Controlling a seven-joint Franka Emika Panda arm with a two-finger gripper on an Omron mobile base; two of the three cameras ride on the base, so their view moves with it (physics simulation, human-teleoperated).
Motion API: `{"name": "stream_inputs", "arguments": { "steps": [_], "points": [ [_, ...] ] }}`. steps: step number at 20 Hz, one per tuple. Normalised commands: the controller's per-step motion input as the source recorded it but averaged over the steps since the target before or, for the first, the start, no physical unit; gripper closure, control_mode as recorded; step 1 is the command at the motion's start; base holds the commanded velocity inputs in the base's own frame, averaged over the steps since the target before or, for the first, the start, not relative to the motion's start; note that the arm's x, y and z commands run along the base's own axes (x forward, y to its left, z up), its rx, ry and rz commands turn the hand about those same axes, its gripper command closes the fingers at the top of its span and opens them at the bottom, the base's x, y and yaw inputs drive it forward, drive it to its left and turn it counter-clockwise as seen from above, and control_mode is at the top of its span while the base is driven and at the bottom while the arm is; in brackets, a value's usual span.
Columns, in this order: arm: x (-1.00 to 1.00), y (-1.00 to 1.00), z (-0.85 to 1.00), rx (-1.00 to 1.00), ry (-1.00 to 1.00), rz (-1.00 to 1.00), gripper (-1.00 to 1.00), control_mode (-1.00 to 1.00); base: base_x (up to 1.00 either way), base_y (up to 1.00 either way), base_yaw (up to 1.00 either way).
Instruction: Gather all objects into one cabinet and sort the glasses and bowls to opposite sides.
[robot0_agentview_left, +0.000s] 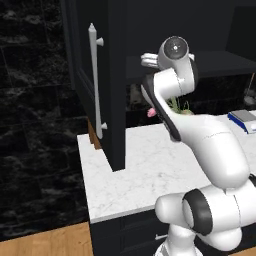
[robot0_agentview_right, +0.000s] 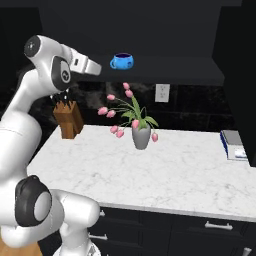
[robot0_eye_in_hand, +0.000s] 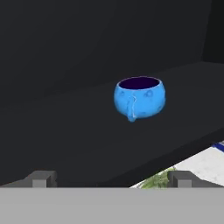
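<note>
We see a bright blue mug ahead of the gripper; its skin looks like glazed ceramic, faintly dimpled, with a soft sheen. It sits on the cabinet shelf, which looks matt black and smooth. The cabinet door's bar handle reads as pale brushed metal. Below the gripper, the counter looks like polished white marble with fine grey veins. The knife block appears to be brown wood, and the vase is smooth, matt grey. The backsplash shows glossy black veined stone.
</note>
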Motion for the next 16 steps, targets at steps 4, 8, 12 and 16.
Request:
{"name": "stream_inputs", "arguments": {
  "steps": [4, 8, 12, 16],
  "points": [
    [0.46, -0.05, -0.01, 0.0, 0.0, 0.0, -1.0, -1.0, 0.0, 0.0, 0.0],
    [0.3, -0.1, 0.0, 0.0, 0.0, -0.03, -1.0, -1.0, 0.0, 0.0, 0.0],
    [0.29, -0.1, 0.0, 0.0, 0.0, -0.06, -1.0, -1.0, 0.0, 0.0, 0.0],
    [0.27, -0.05, 0.0, 0.0, 0.0, -0.06, -1.0, -1.0, 0.0, 0.0, 0.0]
  ]
}}
